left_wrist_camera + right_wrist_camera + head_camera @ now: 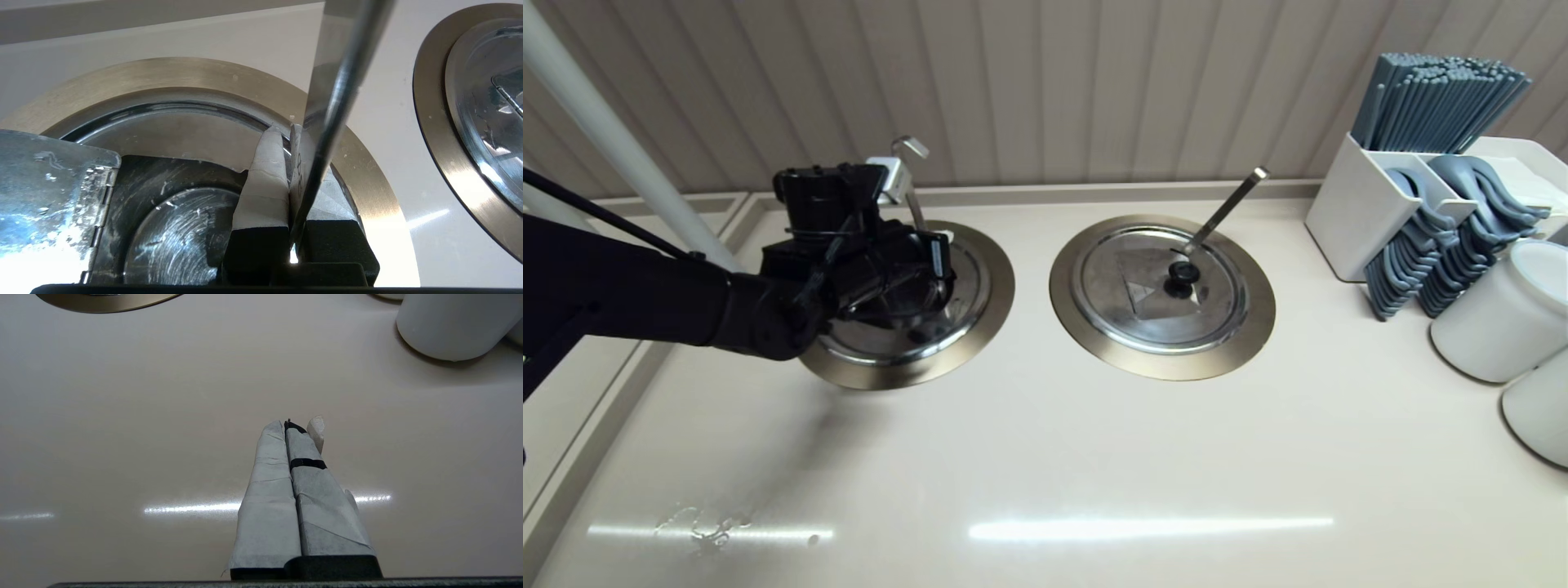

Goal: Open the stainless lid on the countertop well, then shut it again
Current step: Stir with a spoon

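Second lidded well (1161,296) with straight ladle handle (1223,211), white caddy (1360,208) of grey chopsticks (1437,102), white cups (1507,314)

Left arm (629,294): matte black, thick rounded links, bulky wrist housing with thin black cables looped over it. A small silver rectangular block is mounted at the far end of the wrist.

Left gripper (286,134): two tapered fingers (265,179) wrapped in pale grey tape, creased in bands, set in black blocky bases.

Right gripper (292,426): same build; grey-taped fingers (269,498), one with a narrow black band across it, a loose tape flap near the tip, black base below.
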Controlling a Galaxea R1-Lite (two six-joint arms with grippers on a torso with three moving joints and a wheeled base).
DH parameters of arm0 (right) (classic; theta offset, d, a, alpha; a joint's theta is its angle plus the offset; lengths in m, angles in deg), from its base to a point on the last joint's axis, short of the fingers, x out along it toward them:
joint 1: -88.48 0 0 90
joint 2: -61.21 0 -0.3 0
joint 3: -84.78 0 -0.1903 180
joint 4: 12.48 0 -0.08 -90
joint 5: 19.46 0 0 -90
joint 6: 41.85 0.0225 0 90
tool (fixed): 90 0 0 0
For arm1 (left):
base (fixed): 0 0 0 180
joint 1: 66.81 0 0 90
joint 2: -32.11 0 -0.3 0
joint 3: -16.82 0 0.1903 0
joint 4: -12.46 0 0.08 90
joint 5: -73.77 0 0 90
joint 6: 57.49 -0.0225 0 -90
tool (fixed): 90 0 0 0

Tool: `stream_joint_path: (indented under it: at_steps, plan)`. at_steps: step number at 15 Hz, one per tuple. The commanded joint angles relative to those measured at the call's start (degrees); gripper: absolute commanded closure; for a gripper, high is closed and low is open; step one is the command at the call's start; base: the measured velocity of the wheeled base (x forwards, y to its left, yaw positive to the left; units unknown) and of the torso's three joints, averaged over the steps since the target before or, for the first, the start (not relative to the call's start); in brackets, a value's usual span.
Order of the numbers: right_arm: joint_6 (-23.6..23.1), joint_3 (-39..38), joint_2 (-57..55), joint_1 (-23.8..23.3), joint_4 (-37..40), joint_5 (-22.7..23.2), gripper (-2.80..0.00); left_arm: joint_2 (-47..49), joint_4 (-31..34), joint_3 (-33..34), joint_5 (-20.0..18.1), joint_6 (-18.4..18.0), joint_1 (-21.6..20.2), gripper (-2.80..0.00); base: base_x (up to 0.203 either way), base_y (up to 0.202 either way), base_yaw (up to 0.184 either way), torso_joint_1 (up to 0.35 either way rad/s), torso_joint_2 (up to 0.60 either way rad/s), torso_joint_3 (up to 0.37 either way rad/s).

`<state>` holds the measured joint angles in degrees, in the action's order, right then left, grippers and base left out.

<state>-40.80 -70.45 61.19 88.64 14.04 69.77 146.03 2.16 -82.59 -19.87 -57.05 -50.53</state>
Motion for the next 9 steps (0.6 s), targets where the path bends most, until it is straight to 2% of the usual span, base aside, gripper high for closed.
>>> stream_joint_path:
  at_steps: [1, 2, 6, 9]
  plan:
    - [0.01, 0.0, 0.02, 0.02, 0.01, 0.01, 0.0, -2.18, 3.58, -0.06, -0.04, -0.48, -0.23, 0.0, 0.0, 0.0, 0.0, 0.0, 0.0, 0.0]
    - [0.01, 0.0, 0.02, 0.02, 0.01, -0.02, 0.0, -2.66, 7.0, -0.51, 0.08, -1.74, -0.47, 0.0, 0.0, 0.0, 0.0, 0.0, 0.0, 0.0]
    - [0.01, 0.0, 0.02, 0.02, 0.01, -0.02, 0.0, -2.03, 8.1, -0.58, 1.26, -8.77, -3.58, 0.0, 0.0, 0.0, 0.0, 0.0, 0.0, 0.0]
    - [0.01, 0.0, 0.02, 0.02, 0.01, -0.02, 0.0, -0.54, 9.82, -2.4, 3.42, -9.09, -4.45, 0.0, 0.0, 0.0, 0.0, 0.0, 0.0, 0.0]
